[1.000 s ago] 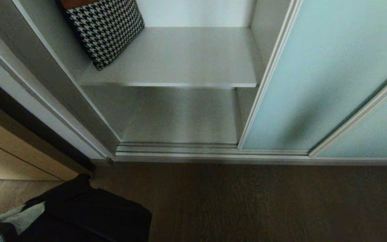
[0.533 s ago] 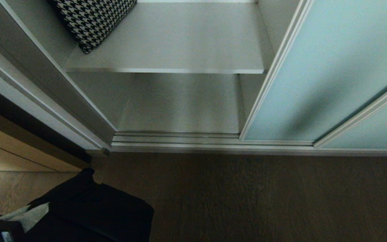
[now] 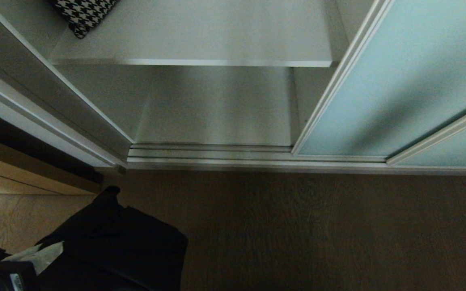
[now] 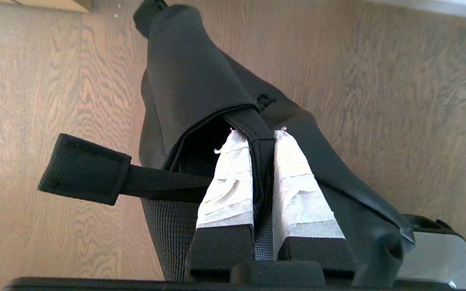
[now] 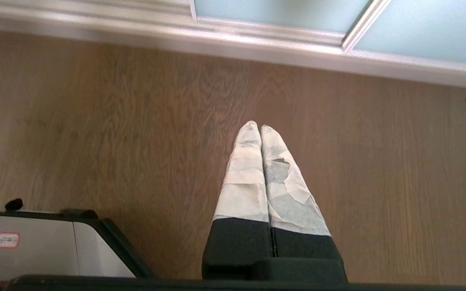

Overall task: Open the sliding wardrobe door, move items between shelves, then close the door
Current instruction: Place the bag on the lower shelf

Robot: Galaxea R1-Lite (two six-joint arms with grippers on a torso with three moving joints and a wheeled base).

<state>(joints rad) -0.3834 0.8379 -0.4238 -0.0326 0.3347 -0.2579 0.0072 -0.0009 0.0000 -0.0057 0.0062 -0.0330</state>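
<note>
Left gripper (image 4: 257, 135) clamps black fabric bundle (image 4: 192, 76) above the wood floor (image 3: 318, 230), before the open wardrobe.
Sliding wardrobe door (image 3: 395, 76) stands right of the shelves (image 3: 200, 32); right gripper (image 5: 259, 127) pressed closed, empty.

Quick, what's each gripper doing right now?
Left gripper: shut on the black fabric bundle.
Right gripper: shut, empty, above the floor.
</note>
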